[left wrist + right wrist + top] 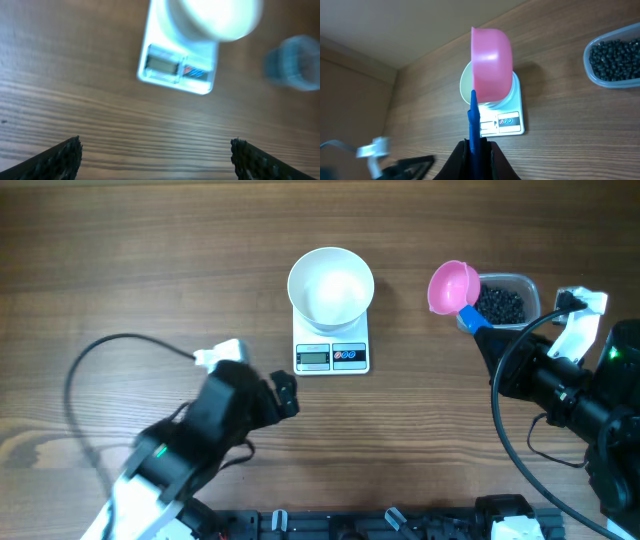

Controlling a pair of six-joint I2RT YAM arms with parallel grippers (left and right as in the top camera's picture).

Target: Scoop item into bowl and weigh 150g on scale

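One bowl [331,284], scale [332,356], scoop [452,287], tub [510,277]; beads [500,305] probably hundreds

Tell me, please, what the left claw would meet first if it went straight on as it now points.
Probably the scale, at its display edge, with the bowl behind. Bare table lies between; the left claw may tilt down, so wood might come first.

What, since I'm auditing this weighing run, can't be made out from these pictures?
- Scale display digits: too small overhead, blurred in the left wrist view.
- Bowl interior: in the right wrist view, mostly hidden behind the pink scoop.
- Clear tub: cut by the right wrist view's edge, a blur in the left wrist view.
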